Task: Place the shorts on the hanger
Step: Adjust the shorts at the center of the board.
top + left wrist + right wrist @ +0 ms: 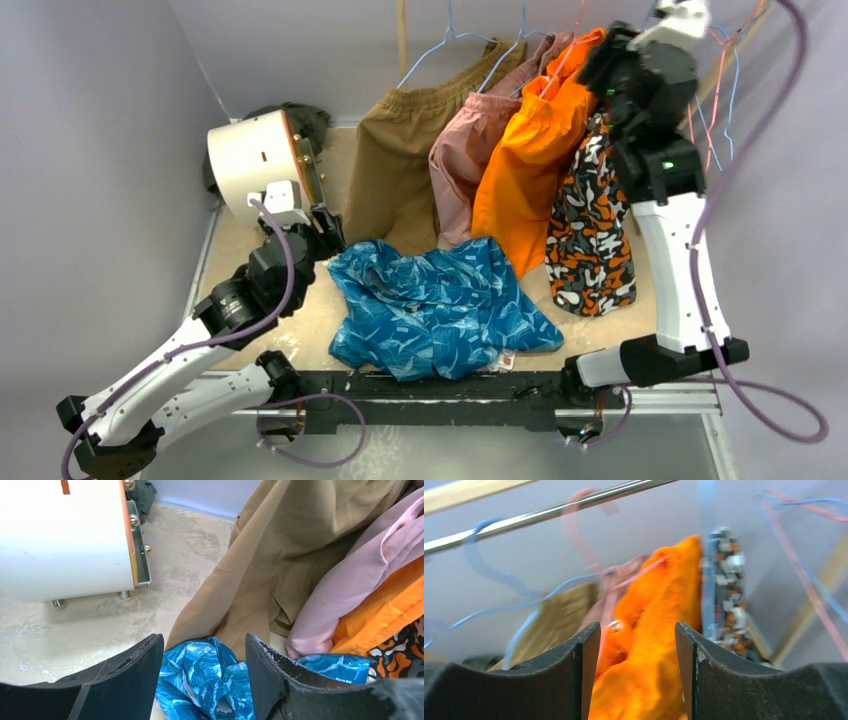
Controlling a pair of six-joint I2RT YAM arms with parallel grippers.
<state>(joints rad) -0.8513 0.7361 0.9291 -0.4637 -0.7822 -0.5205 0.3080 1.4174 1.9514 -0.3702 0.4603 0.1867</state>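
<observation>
The shiny blue-and-teal shorts [440,305] lie crumpled on the table near the front edge. My left gripper [325,235] is well above their upper left corner. It is open, and a fold of the shorts [200,675] shows between its fingers [130,680]. My right gripper [600,55] is raised to the rail and is open too [637,630], with only hanging orange cloth behind the gap. A thin pink-red wire hanger [806,577] hangs at the rail's right end [717,95], to the right of that gripper.
Brown shorts [400,170], pink shorts [465,170], orange shorts [530,170] and orange-black patterned shorts [590,230] hang from the metal rail [549,512] on wire hangers, some light blue [440,45]. A white drum-shaped device [255,160] stands at the back left, dark cloth [305,120] behind it.
</observation>
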